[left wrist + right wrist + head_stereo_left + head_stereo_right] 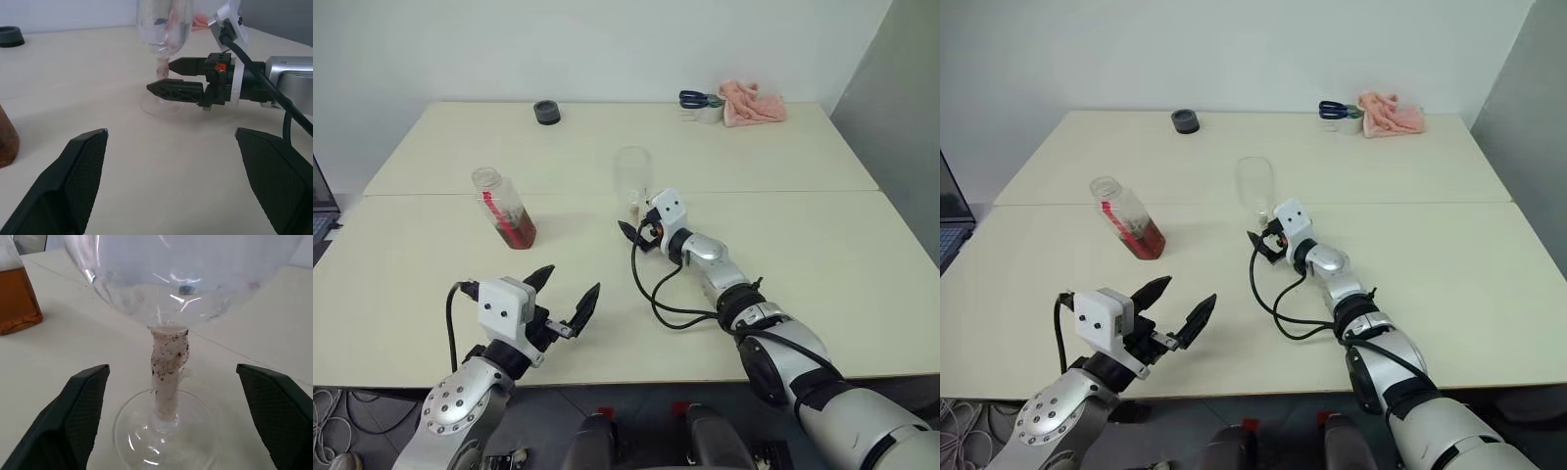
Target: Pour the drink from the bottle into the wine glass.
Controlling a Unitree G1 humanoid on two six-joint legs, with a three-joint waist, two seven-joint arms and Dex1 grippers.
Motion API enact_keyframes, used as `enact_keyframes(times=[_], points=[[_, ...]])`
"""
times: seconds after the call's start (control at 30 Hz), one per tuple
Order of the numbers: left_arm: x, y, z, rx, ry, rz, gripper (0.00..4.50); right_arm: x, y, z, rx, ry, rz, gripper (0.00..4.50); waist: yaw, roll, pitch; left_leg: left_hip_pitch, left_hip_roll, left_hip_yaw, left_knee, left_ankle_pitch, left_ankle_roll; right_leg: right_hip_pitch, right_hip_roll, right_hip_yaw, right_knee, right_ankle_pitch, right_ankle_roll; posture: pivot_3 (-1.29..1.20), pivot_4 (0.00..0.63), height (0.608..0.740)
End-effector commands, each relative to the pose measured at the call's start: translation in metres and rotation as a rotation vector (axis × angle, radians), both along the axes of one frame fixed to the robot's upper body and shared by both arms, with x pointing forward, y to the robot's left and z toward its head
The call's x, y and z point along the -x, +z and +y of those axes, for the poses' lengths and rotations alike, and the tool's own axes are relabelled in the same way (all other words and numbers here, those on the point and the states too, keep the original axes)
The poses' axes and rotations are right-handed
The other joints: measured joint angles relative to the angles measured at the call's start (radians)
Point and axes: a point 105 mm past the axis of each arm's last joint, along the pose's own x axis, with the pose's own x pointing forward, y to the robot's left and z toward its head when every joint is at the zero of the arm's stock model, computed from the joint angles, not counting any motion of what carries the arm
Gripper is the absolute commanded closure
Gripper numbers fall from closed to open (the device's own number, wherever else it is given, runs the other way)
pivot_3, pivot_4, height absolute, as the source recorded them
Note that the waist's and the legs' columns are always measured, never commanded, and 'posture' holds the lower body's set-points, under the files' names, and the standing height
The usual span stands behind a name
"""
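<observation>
On the counter (pixel 822 255) stand one bottle (pixel 505 209), label unreadable, and one wine glass (pixel 632 182). Right hand (pixel 635 232) gapes around the glass stem, gripping nothing; left hand (pixel 568 294) hangs wide, empty.

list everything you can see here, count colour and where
bottle: 1, clear, no cap on, amber drink low inside, table's left part
wine glass: 1, clear, empty, mid table, stem wrapped in smudged whitish tape
black round object: 1, far edge, left of centre
scissors: 1, blue handles, far edge
pink cloth: 1, far edge, beside scissors
table: 1, cream
left gripper: 1, black fingers, open, near edge
right gripper: 1, black fingers, open, either side of the glass stem
</observation>
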Motion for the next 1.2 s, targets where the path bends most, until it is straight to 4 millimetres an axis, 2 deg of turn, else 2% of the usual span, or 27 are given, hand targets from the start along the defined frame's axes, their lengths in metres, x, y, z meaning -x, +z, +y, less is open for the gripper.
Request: enact_keyframes(times=[0.03,0.1,0.2,0.33,0.47,0.57,0.73,1.2], points=[[-0.002,0.006,0.008,0.002,0.046,-0.034,0.0,0.007,0.005,-0.009,-0.042,0.067,-0.016,0.02,0.001,0.0,0.0,0.0,0.0,0.0,0.0,0.0,0.0,0.0,0.0,0.0,0.0,0.0,0.0,0.0,0.15,0.74],[-0.007,0.0,0.015,0.026,0.102,-0.027,0.0,0.015,0.005,-0.023,-0.034,0.115,-0.033,0.02,0.004,0.0,0.0,0.0,0.0,0.0,-0.001,0.0,0.0,0.0,-0.001,0.0,-0.001,0.0,0.0,0.0,0.15,0.74],[-0.013,-0.003,0.02,0.046,0.152,-0.026,0.0,0.025,0.016,-0.047,-0.06,0.11,-0.063,0.02,0.009,0.001,0.001,-0.001,-0.001,-0.001,-0.001,0.0,0.0,0.0,-0.001,0.0,-0.001,0.0,0.0,0.0,0.15,0.74],[-0.023,-0.008,0.034,0.06,0.229,-0.028,0.0,0.066,0.044,-0.075,-0.053,0.226,-0.084,0.02,0.017,0.001,0.001,-0.001,-0.001,-0.002,-0.001,0.0,0.0,0.0,-0.001,-0.001,-0.001,0.0,0.0,0.0,0.15,0.74],[-0.029,-0.007,0.065,0.046,0.354,-0.057,0.0,0.129,0.079,-0.077,-0.065,0.457,-0.06,0.02,0.015,0.001,0.002,-0.001,0.0,-0.003,-0.002,0.0,0.0,0.0,-0.001,-0.001,-0.002,0.0,0.001,0.0,0.15,0.74],[-0.031,-0.006,0.077,0.031,0.378,-0.061,0.0,0.155,0.085,-0.073,-0.039,0.565,-0.017,0.02,0.013,0.0,0.001,0.001,0.0,-0.002,-0.007,0.0,0.0,0.0,0.0,-0.001,-0.003,-0.002,0.003,0.0,0.15,0.74],[-0.04,-0.003,0.087,0.023,0.375,-0.057,0.0,0.169,0.09,-0.066,-0.024,0.634,0.01,0.02,0.025,-0.003,0.003,0.001,0.0,-0.002,-0.008,0.0,0.0,0.0,0.0,-0.002,-0.005,-0.003,0.004,0.0,0.15,0.74],[-0.065,0.003,0.101,-0.03,0.343,-0.051,0.0,0.162,0.106,-0.06,-0.046,0.58,-0.048,0.02,0.026,-0.004,0.003,-0.001,0.0,-0.003,-0.009,0.0,-0.001,0.0,-0.002,-0.003,-0.007,-0.001,0.001,0.0,0.15,0.74]])
